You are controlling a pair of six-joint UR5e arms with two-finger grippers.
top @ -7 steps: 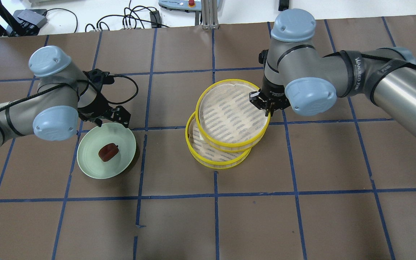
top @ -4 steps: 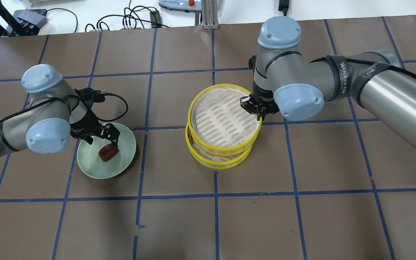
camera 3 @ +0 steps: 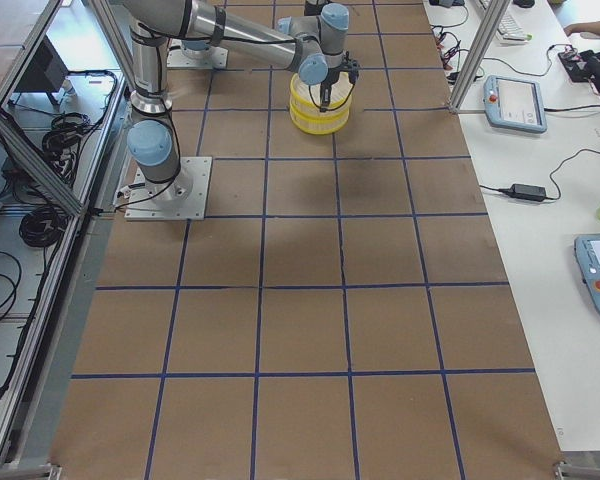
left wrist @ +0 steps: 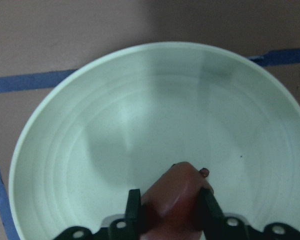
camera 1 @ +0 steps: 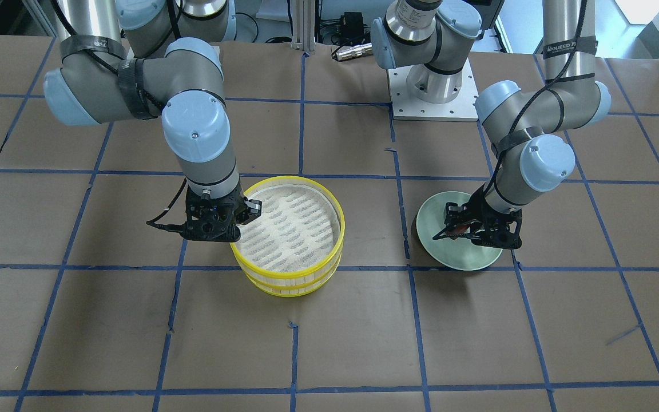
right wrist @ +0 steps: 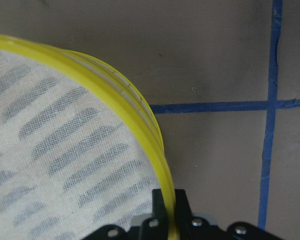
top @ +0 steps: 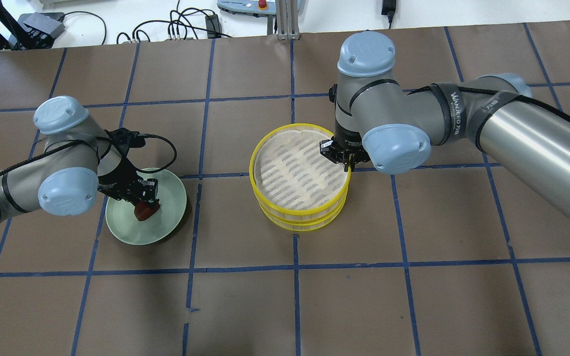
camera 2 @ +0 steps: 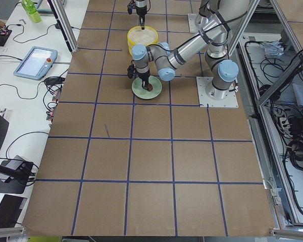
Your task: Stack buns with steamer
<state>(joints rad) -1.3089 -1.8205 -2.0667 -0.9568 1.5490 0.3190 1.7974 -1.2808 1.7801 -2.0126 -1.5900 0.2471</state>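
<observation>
Dark reddish-brown rounded bun, long axis slanting up-right in the left wrist view, within the pale green round plate, the left gripper closing around it. The right gripper pinches the rim of the upper yellow-rimmed round steamer tray, stacked over a second tray.

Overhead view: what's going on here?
The right gripper pinches the rim of the upper steamer tray, which is stacked on the lower tray. The left gripper is closing on the reddish-brown bun over the pale green plate; whether the bun is lifted off it, I cannot tell.
</observation>
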